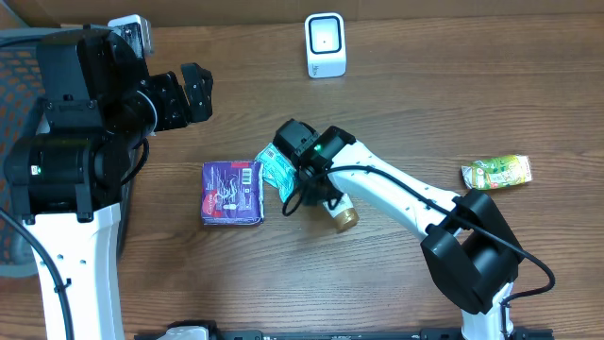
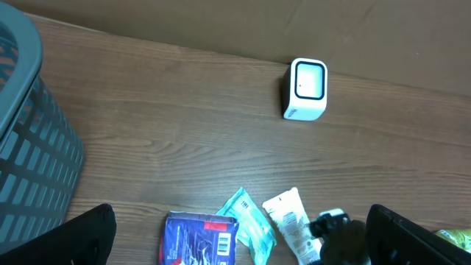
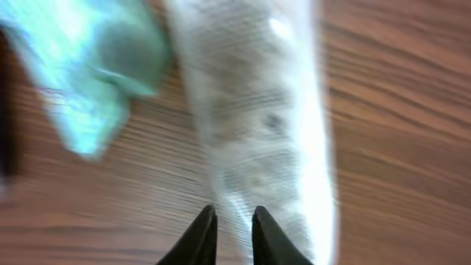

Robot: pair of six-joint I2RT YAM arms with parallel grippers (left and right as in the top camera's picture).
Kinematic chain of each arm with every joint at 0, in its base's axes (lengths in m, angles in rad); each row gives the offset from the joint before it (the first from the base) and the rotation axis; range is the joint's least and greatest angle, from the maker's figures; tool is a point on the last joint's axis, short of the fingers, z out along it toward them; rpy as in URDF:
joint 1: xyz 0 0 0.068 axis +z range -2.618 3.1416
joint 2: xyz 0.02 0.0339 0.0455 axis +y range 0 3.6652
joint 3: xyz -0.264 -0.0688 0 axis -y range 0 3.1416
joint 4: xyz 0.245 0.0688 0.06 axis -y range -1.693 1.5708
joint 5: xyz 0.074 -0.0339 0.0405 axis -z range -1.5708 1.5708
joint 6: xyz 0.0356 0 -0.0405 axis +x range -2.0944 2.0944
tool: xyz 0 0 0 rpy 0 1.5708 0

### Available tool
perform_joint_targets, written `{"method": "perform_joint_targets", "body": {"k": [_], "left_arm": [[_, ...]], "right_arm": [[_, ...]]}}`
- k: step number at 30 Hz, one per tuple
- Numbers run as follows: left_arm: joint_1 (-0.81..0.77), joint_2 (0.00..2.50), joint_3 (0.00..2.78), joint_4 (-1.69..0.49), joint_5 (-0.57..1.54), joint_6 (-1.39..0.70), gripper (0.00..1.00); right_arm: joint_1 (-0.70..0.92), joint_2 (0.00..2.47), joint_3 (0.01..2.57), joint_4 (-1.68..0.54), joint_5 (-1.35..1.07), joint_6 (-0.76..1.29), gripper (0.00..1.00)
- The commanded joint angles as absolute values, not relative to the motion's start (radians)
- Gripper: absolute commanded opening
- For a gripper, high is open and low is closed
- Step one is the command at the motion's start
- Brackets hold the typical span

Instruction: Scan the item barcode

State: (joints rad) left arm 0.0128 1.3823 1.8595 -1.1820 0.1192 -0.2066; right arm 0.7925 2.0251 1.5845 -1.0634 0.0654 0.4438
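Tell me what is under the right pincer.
A white tube lying on the table. From overhead the right pincer covers most of it; only its brown cap and a bit of its white body show.

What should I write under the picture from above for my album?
Right hand over a white tube, beside teal packet and purple packet; scanner beyond.

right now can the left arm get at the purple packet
Probably yes. The left hand is open with bare table between it and the purple packet, whose top is uncovered. The right arm sits just beyond, by the teal packet, so that side is tight.
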Motion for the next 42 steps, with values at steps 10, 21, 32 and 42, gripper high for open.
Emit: {"method": "perform_joint_targets", "body": {"k": [10,21,32,42], "left_arm": [[0.012,1.386,1.867,-1.179,0.123,-0.187,0.99],[0.012,1.386,1.867,-1.179,0.123,-0.187,1.00],[0.012,1.386,1.867,-1.179,0.123,-0.187,1.00],[0.012,1.386,1.867,-1.179,0.123,-0.187,0.99]], "right_arm": [[0.746,2.088,1.558,-1.115,-0.259,0.459,0.31],[0.454,2.088,1.558,-1.184,0.141,0.483,0.31],[0.186,2.073,1.628,-1.048,-0.368,0.329,0.40],[0.245,2.061,1.507,-1.028,-0.639,0.545,0.61]]}}
